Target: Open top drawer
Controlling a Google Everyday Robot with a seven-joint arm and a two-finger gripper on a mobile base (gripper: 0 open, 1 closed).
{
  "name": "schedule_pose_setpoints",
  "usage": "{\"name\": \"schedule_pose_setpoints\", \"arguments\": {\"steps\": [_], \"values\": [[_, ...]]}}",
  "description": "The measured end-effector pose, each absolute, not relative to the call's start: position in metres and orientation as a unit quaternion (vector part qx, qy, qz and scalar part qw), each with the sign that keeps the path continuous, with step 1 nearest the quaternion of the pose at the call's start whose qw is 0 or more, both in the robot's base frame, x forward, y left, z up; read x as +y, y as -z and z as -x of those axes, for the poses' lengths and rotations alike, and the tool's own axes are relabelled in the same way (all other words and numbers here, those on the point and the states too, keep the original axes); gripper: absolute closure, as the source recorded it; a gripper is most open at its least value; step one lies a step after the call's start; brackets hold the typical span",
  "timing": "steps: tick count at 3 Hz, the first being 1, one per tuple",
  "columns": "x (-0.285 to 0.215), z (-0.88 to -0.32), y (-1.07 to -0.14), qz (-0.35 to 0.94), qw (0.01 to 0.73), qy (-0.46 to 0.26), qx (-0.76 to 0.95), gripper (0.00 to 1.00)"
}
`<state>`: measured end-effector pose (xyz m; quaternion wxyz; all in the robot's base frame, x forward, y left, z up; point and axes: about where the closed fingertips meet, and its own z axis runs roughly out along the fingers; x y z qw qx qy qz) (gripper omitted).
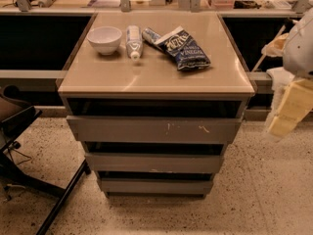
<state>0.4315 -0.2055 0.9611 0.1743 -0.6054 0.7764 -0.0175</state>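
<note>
Camera view: top drawer (154,129) sits mid-frame under the tan cabinet top (156,80). Its grey front has white scratches right of centre and a dark gap above its upper edge. Gripper (288,111) hangs at the right edge of frame, well apart from the drawer; cannot tell if it is apart or together. No handle, so judged best: enter the gap level, hook the upper lip near centre, pull straight toward bottom of frame. An off-centre pull could rack it and jiggle the bowl (104,38) above.
</note>
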Motion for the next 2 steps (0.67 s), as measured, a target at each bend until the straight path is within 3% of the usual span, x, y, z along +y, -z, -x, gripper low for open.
{"name": "schedule_pose_setpoints", "arguments": {"steps": [2], "values": [[-0.129, -0.407, -0.847, 0.550, 0.227, -0.130, 0.793, 0.00]]}}
